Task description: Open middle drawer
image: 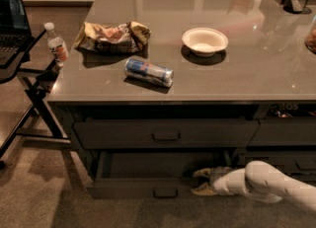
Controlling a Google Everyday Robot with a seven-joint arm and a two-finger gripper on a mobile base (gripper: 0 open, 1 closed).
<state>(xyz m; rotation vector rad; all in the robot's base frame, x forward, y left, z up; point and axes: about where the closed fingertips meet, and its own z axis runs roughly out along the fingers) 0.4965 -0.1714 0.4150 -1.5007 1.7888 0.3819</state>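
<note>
The middle drawer (133,188) is the lower wide dark drawer under the counter. It is pulled partly out, showing a dark inside (158,164), a paler top rim, and a small pull (165,193) at its centre. My gripper (199,182), on a white arm coming in from the lower right, is at the drawer front's top rim, just right of the pull. Its fingers are spread, one inside the drawer and one in front of the drawer face. The drawer above (166,133) is shut.
On the grey counter (256,74) lie a crumpled chip bag (112,36), a can on its side (148,72) and a white bowl (205,41). A water bottle (57,44) and a laptop sit on a black stand (29,81) at left. Narrower drawers are at right.
</note>
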